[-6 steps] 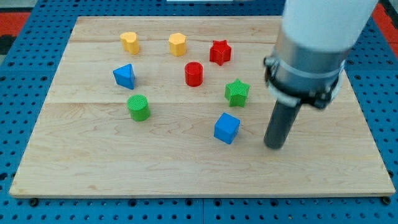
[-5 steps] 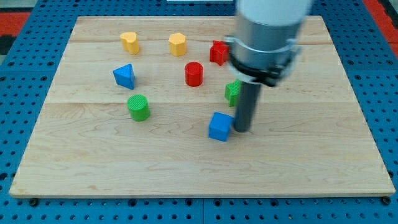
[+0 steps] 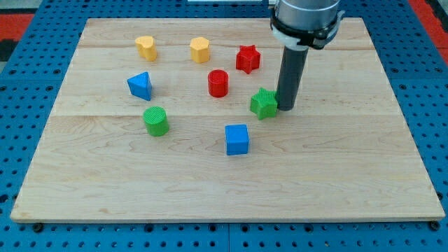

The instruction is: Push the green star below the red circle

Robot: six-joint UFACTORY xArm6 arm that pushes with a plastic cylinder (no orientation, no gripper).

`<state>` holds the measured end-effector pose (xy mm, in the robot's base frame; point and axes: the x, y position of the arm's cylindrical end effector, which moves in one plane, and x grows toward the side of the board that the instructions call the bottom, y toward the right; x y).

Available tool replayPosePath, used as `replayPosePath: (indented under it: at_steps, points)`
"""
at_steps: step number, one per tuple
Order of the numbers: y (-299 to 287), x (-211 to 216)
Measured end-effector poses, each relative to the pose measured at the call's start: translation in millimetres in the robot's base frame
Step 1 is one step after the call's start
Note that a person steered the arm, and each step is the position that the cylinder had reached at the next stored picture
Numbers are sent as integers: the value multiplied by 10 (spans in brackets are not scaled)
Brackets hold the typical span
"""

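The green star lies on the wooden board, right of and slightly below the red circle. My tip stands right against the star's right side, touching or nearly touching it. The rod rises from there to the arm at the view's top.
A blue cube lies below the star. A red star sits above it. A green cylinder and a blue triangle are at the left. Two yellow blocks are near the top.
My tip swept left from the board's right, pushed the blue cube left, then moved up to the green star's right side. The star has shifted slightly left.
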<state>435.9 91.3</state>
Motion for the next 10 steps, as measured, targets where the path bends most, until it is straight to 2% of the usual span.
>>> replayPosePath:
  at_steps: [1,4,5,7,9,10]
  points:
    - [-194,59]
    - [-228,-40]
    - [-378,-74]
    - [-1048,-212]
    - [-790,-340]
    - [-250,-420]
